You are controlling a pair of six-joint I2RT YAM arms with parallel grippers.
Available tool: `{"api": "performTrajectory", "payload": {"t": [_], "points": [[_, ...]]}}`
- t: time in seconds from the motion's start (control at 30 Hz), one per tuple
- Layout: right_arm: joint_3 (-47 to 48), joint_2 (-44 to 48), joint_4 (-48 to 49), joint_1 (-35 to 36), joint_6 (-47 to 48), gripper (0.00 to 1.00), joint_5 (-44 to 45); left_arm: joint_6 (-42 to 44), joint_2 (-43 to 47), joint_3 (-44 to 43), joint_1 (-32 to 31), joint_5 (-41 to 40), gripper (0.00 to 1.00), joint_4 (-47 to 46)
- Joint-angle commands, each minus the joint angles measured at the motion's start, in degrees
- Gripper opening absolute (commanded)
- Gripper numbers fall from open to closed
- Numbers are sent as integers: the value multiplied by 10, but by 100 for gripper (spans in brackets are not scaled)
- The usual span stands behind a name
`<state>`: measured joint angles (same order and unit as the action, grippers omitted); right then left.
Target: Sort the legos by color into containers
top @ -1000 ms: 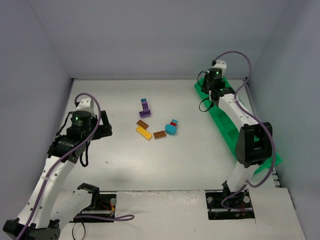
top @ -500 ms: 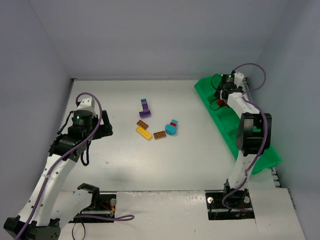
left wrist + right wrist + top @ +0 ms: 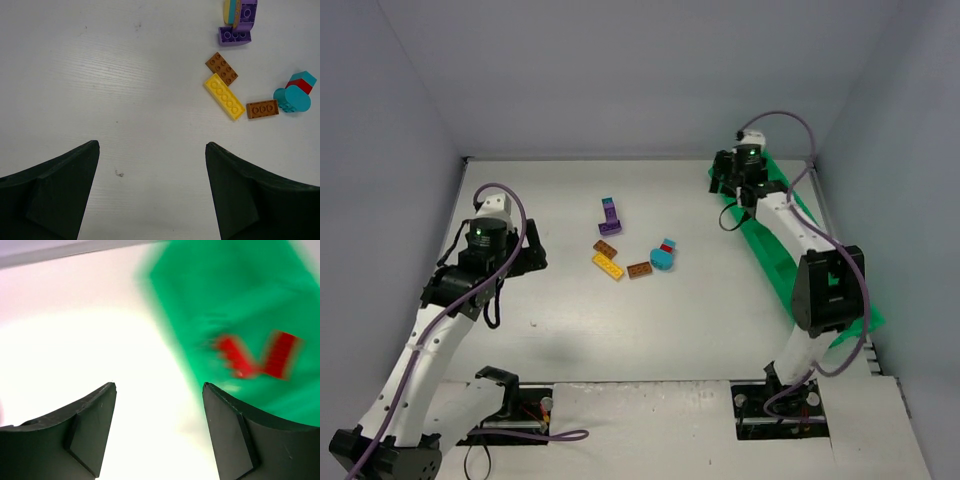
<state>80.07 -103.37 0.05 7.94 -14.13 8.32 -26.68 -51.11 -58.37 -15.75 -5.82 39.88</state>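
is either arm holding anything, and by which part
Nothing is held. The left end effector and the right end effector stand open and empty; red legos lie in the green tray.

Place: robotics lab test cell.
Walls: plain pale grey panels (image 3: 640, 80) boxing in the back and both sides.
Surface: bare white tabletop (image 3: 650, 320), lightly scuffed in the left wrist view.
Machines: left arm (image 3: 425, 345) and right arm (image 3: 790, 220) bolted to base plates (image 3: 780, 410) at the near edge.
Wiring: purple cables (image 3: 515, 215) looped openly along both arms.
Props: small coloured legos (image 3: 608, 266) and a bright green tray (image 3: 767, 252) laid on the table.
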Motion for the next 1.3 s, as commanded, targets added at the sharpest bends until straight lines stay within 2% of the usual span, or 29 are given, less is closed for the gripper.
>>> {"api": "performTrajectory", "payload": {"t": [0.0, 0.03, 0.1, 0.3, 0.67, 0.8, 0.93, 0.97, 1.07, 1.13, 1.27], "points": [[-17, 75, 57, 105, 81, 66, -106, -4, -7, -24, -2, 0, 80, -31], [-28, 78, 57, 124, 93, 66, -140, -4, -7, -25, -2, 1, 80, -32], [-36, 77, 57, 183, 121, 68, -158, -2, -7, -25, -2, 2, 80, -34], [-30, 23, 42, 284, 155, 69, -202, 1, 1, -26, -2, 7, 80, -27], [26, -98, 17, 391, 179, 68, -186, 7, 19, -25, -2, 1, 80, -6], [29, -135, 17, 414, 172, 63, -129, 7, 26, -19, -2, -2, 80, -4], [28, -155, 20, 424, 162, 54, -100, 6, 25, -17, -2, 1, 80, -3], [27, -157, 21, 425, 160, 49, -95, 6, 25, -17, -2, 1, 80, -2], [23, -162, 27, 425, 152, 44, -63, 7, 26, -17, -2, 0, 80, -3], [22, -163, 28, 425, 152, 43, -59, 6, 27, -17, -2, 0, 80, -4], [18, -148, 35, 428, 153, 35, -72, 7, 27, -17, -2, 2, 80, -4]]}}
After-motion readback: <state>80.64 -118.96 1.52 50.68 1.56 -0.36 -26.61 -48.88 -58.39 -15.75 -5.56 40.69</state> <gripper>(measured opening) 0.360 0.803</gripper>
